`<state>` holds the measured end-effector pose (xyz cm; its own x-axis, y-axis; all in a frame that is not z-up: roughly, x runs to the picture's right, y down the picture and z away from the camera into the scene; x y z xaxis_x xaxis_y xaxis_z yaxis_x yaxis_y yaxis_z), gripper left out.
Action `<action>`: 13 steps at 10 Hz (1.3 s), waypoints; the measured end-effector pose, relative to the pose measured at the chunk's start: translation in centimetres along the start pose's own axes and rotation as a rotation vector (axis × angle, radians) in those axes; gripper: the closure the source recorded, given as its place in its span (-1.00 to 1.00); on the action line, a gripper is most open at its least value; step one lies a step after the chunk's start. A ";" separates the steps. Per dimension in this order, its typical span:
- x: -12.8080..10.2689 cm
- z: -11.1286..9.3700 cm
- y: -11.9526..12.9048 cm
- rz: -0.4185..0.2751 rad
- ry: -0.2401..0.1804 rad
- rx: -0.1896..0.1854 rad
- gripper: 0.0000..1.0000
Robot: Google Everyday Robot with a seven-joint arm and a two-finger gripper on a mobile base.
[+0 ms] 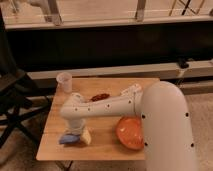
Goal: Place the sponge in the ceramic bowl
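The light-blue sponge lies near the front left corner of the wooden table. My gripper points straight down right over it, at the end of the white arm that reaches in from the right; it seems to touch the sponge. The orange-red ceramic bowl sits on the table's front right part, partly hidden by my white base shell. It is about a hand's width to the right of the sponge.
A small translucent plastic cup stands at the back left corner of the table. A dark reddish object lies near the back middle, behind the arm. A pale yellowish piece sits beside the sponge. A black chair stands left of the table.
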<state>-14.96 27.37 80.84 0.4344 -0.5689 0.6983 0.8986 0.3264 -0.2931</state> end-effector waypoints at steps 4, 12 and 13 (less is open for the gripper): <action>0.1 0.0 -0.3 0.000 -0.009 -0.006 -0.56; 0.1 0.0 -0.6 -0.006 -0.031 -0.018 -0.60; 0.1 0.0 -0.6 -0.006 -0.035 -0.019 -0.60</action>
<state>-15.44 27.14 81.09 0.4268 -0.5439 0.7225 0.9024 0.3084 -0.3009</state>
